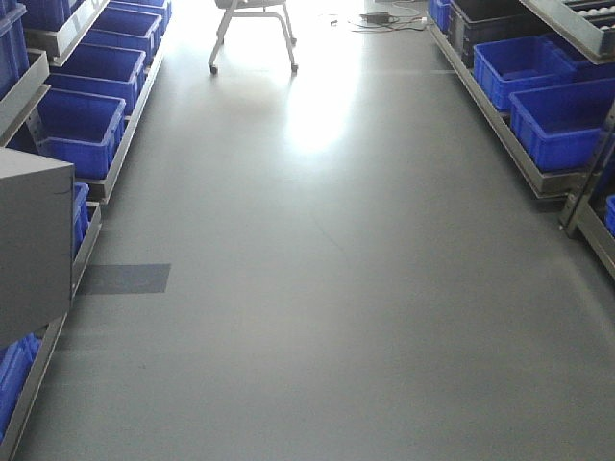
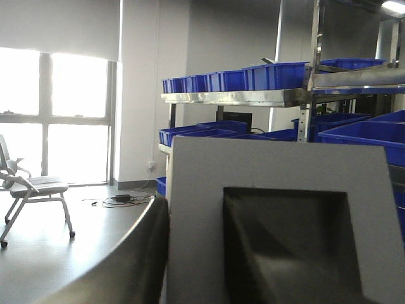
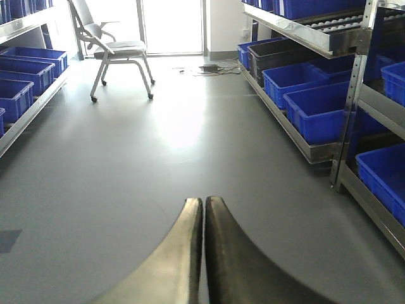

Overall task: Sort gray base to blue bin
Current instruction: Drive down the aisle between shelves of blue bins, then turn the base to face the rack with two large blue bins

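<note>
left claw [image 2: 275, 215]: closed on the gray base [image 2: 202, 190]. one dark finger [image 2: 136, 253] lay against the block's left edge; the other finger was inside the dark recess, so the block's left wall was gripped between the two

gray base: carried off the floor [image 3: 126, 164], its face with the square recess turned to the left wrist camera. the frame was pale gray and the recess dark. in the front view the block showed as a gray box at the left edge, on the near side of the white chair [image 3: 120, 45] and well apart from it

right claw [image 3: 204, 201]: both fingers pressed together along their tips, no gap, nothing between them. it pointed down the aisle toward the chair and was well short of it

blue bins [image 3: 316, 111]: stood in rows on metal racks [image 3: 310, 152] to the left and right of the chair and along both sides of the aisle nearer than it. which one was the target bin could not be told. the base was held apart from all of them

a black cable and adapter [image 3: 209, 66] lay on the floor near the chair, and a bright window [image 2: 76, 120] stood behind the chair
</note>
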Tool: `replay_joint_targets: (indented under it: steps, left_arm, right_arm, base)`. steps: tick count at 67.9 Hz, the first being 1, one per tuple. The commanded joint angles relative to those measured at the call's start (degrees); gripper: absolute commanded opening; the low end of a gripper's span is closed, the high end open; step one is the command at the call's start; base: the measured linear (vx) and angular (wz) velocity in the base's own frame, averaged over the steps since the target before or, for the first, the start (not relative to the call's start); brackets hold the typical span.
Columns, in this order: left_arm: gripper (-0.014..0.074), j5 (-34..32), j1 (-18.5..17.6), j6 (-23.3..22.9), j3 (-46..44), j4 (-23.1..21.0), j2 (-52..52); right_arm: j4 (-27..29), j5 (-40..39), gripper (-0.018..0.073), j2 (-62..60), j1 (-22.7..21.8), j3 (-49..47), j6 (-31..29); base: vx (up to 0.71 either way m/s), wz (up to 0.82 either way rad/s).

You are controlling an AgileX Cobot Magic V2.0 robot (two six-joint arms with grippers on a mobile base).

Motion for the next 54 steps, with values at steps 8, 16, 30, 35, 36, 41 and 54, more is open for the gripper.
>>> replay_joint_targets:
  steps: [8,16,30,35,36,41,54]
  left_arm:
    - [0.0004,-5.5,-0.3,-0.3,-1.7,-0.8,0.4]
    - [0.0004,-5.5,-0.3,-0.3,-1.7,-0.8,0.4]
    - [0.0004,-5.5,-0.3,-0.3,-1.7,-0.8,0.4]
    - [0.0004,-5.5,-0.3,-0.3,-1.7,-0.8,0.4]
    - [0.0004,-5.5,-0.3,-0.3,-1.7,-0.8,0.4]
    - [0.0004,-5.5,-0.3,-0.3,-1.7,-0.8,0.4]
    - [0.0004,-5.5,-0.3,-0.3,-1.7,-0.8,0.4]
  right_arm:
    - [-0.4,-4.2,-0.0005,1.0,-0.3,0.1,-0.7]
    - [-0.4,-4.2,-0.0005,1.0,-0.3,0.1,-0.7]
    - [-0.4,-4.2,-0.0005,1.0,-0.3,0.1,-0.7]
    - [-0.4,-4.2,-0.0005,1.0,-0.3,0.1,-0.7]
    - [-0.4,-4.2,-0.0005,1.0,-0.3,0.1,-0.7]
    - [-0.4,-4.2,-0.0005,1.0,-0.3,0.1,-0.7]
    - [-0.4,-4.2,-0.0005,1.0,-0.3,0.1,-0.7]
  base:
    - [0.43,0.09]
    - [0.41,0.08]
    - [0.4,0.07]
    - [0.38,0.09]
    - [0.36,0.11]
    - [0.36,0.14]
    - [0.35,0.27]
